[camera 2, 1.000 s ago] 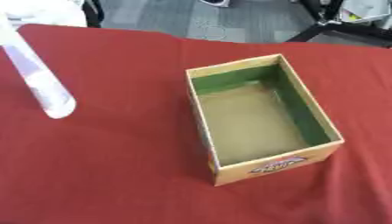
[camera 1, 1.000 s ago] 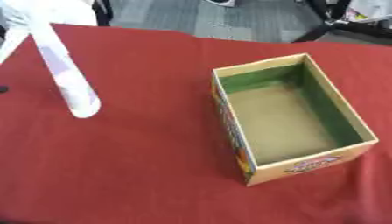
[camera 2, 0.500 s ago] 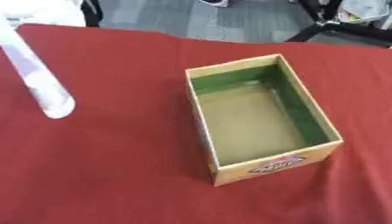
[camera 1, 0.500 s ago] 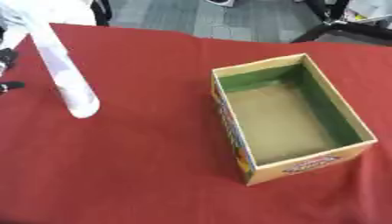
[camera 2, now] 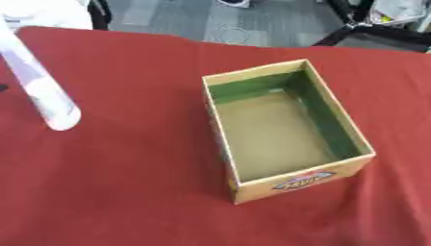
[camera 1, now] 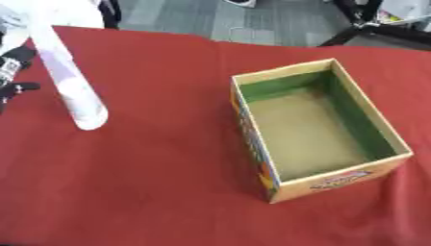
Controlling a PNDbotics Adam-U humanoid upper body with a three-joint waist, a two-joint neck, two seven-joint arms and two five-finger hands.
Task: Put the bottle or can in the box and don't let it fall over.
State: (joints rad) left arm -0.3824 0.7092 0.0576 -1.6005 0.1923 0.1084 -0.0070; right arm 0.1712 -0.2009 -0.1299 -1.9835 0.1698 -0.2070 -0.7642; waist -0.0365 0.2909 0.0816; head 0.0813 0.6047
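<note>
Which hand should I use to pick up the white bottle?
Left. The left hand already shows at the left edge beside the white bottle; the right hand is out of view, and the open box stands between.

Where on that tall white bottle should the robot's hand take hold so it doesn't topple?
Probably around the middle of the white bottle, fingers wrapping it from its left side. It stands upright, tall and slim on the red tablecloth, so a low or high grip risks tipping it. The left hand already shows at that edge.
</note>
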